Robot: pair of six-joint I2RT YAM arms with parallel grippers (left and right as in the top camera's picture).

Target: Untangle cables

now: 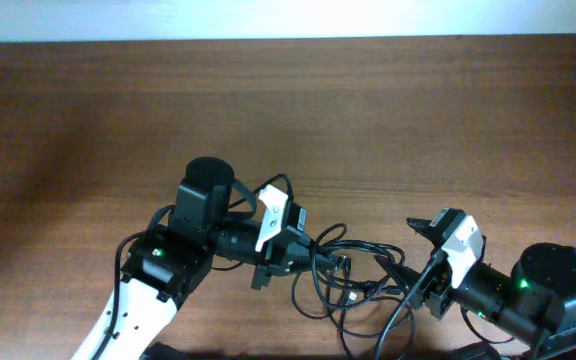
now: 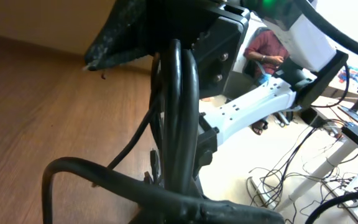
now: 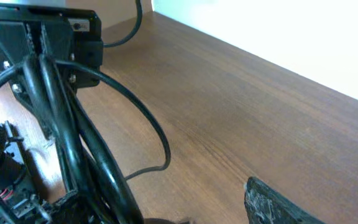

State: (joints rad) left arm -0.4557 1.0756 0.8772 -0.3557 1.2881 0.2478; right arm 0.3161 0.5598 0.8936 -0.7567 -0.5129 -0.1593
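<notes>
The cables (image 1: 353, 272) are thin black cords held up in tangled loops above the wooden table between my two arms. My left gripper (image 1: 280, 252) is at the tangle's left edge. In the left wrist view its jaws (image 2: 179, 124) are closed, with several cords (image 2: 180, 106) running between them and one loop (image 2: 73, 167) draped over the lower finger. My right gripper (image 1: 423, 265) is at the tangle's right edge. Its jaws (image 3: 160, 205) are wide apart, with a bunch of cords (image 3: 73, 143) against the left finger and one thin loop (image 3: 157, 134) hanging above the table.
The wooden table (image 1: 288, 110) stretches from the arms to the far wall. Both arms sit well apart at the table's front edge. Beyond the table, the left wrist view shows floor wires (image 2: 303, 180) and a seated person (image 2: 267, 53).
</notes>
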